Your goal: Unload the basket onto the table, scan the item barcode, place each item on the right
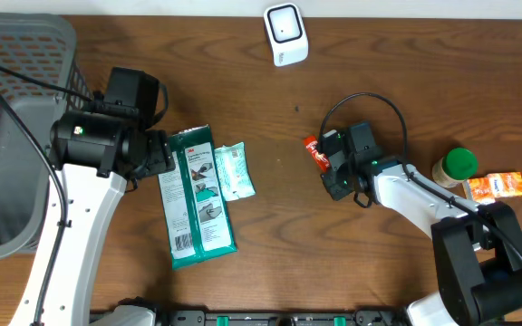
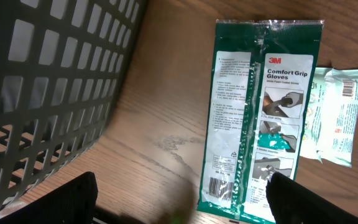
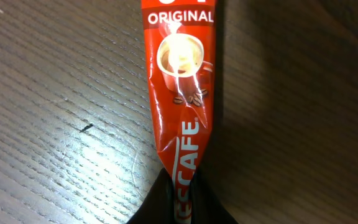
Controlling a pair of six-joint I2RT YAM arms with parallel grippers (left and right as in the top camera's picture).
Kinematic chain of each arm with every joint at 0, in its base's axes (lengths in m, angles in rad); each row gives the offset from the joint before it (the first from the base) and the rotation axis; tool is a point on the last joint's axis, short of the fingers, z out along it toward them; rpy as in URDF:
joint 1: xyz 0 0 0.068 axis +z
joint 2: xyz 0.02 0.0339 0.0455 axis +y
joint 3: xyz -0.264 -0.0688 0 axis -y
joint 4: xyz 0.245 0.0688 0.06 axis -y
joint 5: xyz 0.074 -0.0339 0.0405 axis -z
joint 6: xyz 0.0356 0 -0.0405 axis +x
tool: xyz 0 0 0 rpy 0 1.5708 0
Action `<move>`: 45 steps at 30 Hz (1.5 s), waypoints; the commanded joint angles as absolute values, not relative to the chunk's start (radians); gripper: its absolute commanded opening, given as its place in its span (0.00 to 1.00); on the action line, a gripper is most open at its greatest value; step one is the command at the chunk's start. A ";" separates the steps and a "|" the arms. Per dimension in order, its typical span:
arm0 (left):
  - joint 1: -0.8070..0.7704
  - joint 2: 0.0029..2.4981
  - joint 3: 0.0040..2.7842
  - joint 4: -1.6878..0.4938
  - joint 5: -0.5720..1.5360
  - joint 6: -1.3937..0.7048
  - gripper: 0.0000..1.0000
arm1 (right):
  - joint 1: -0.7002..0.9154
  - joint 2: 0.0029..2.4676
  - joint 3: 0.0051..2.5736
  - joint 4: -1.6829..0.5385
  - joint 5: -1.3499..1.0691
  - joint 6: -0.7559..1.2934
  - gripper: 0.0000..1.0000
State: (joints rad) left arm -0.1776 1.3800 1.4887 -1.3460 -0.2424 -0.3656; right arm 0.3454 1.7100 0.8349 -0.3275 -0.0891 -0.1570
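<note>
A red Nescafe coffee sachet [image 3: 179, 93] lies on the wooden table, and my right gripper [image 3: 185, 202] is shut on its near end. From overhead the sachet [image 1: 314, 151] sticks out to the left of the right gripper [image 1: 327, 167]. A white barcode scanner [image 1: 285, 34] stands at the table's far edge, well away from the sachet. My left gripper [image 2: 182, 199] is open over bare wood, its right finger [image 2: 309, 202] above the corner of a green Comfort Grip Gloves pack [image 2: 260, 112]. That pack's barcode [image 2: 219, 186] faces up.
A grey mesh basket [image 1: 16, 136] fills the left side, close to the left arm. A pale green packet [image 1: 234, 170] lies against the gloves pack [image 1: 198, 199]. A green-lidded jar [image 1: 456, 166] and an orange box [image 1: 497, 186] stand at the right.
</note>
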 commanded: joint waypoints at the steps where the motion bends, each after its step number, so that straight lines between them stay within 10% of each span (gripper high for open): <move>1: -0.175 1.379 1.493 -1.349 -0.256 -0.363 0.88 | 0.355 1.748 0.791 -0.348 -0.087 -0.136 0.01; 45: -0.175 1.379 1.492 -1.349 -0.255 -0.363 0.88 | 0.354 1.552 0.808 -0.419 -0.139 -0.102 0.01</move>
